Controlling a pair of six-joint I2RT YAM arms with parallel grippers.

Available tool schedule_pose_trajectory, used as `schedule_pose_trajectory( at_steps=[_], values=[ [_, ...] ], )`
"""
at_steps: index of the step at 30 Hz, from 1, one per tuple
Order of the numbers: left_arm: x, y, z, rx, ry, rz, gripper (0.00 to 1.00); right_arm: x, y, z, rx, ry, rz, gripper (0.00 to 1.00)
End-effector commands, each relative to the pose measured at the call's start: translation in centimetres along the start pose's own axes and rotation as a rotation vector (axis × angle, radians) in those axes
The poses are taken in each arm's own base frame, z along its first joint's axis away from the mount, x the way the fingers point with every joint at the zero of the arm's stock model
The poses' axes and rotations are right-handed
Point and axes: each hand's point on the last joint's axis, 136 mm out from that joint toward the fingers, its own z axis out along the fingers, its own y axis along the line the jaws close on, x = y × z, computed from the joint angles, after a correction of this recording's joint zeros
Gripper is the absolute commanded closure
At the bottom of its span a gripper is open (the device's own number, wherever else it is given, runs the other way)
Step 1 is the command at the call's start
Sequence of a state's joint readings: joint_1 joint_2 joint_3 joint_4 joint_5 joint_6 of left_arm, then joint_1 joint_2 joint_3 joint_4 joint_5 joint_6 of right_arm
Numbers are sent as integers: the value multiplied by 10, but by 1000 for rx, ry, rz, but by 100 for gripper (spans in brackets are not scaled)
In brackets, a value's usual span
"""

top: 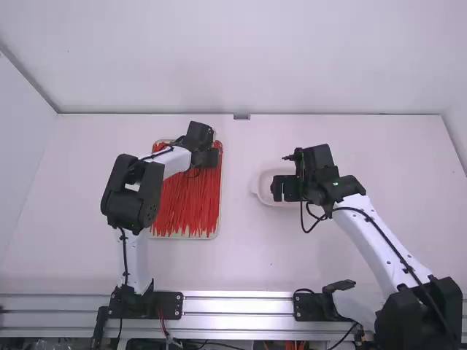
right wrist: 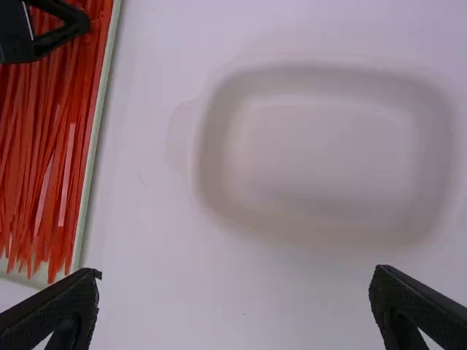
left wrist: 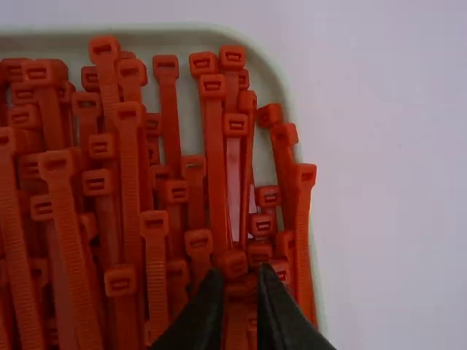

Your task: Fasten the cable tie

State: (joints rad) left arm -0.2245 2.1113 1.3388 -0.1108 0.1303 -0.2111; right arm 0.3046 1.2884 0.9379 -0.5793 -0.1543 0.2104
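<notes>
Left gripper (left wrist: 235, 275) is down in the heap of orange plastic cable ties (left wrist: 131, 182) on the pale flat tray (left wrist: 168, 35). It works at the tray's far corner, on the side towards the other arm. Its fingers are pinched in on what looks like a single cable tie (left wrist: 237, 302).

The danger is that the straps lie packed and crossed. A lift could drag neighbours along by their heads or spill them over the rim, and a narrow pinch could let the tie slip or swivel.

Right gripper (right wrist: 235, 273) hangs spread wide above the white oval dish (right wrist: 204, 131), well apart. A drooping strap would make catching its tail awkward.
</notes>
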Motion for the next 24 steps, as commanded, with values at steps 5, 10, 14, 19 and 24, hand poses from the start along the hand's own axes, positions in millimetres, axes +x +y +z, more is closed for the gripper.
schedule_pose_trajectory(
  at_steps=[5, 10, 14, 19, 24],
  values=[
    [10, 2, 6, 1, 30, -7, 96, -10, 5, -5, -9, -22, -5, 1],
    [10, 3, 6, 0, 29, -14, 96, -10, 5, -5, -9, -22, -5, 1],
    [7, 2, 6, 2, 23, -14, 96, -10, 5, -5, -9, -22, -5, 1],
    [-3, -1, 2, 3, 15, -13, 98, -11, 5, -5, -9, -22, -5, 1],
    [-25, 3, -16, -56, -6, -11, 98, -11, 5, -5, -9, -22, -5, 1]
  ],
)
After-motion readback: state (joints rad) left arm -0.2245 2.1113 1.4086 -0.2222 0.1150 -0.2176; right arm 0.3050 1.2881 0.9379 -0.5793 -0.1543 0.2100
